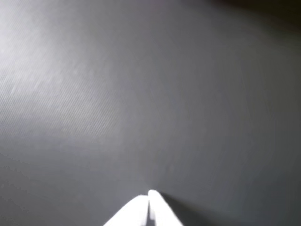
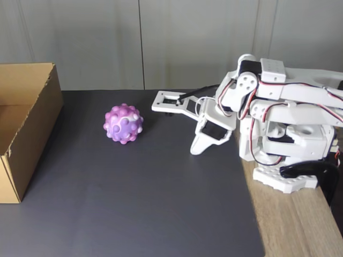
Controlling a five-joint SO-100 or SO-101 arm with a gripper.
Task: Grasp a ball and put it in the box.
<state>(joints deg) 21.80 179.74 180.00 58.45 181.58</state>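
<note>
Ball (image 2: 124, 123), bumpy and marbled purple, pink and white, sits on the dark grey mat (image 2: 150, 203) in the fixed view, left of centre and toward the mat's far edge. It is round, so it has no long axis and points nowhere in particular. Bare mat lies all around it: a clear strip separates it from the box (image 2: 33, 128) on its left, and a narrower stretch separates it from the gripper (image 2: 197, 150) on its right. The brown cardboard box stands at the left edge of the view with its top open and its near corner resting on the mat. The white arm (image 2: 284, 123) is folded low on its base at the right, where the mat gives way to a wooden tabletop (image 2: 300, 225). In the wrist view the two white fingertips (image 1: 141, 207) meet at the bottom edge with nothing between them, jaws closed, over plain grey mat. A pale panelled wall (image 2: 161, 37) stands behind the table.
</note>
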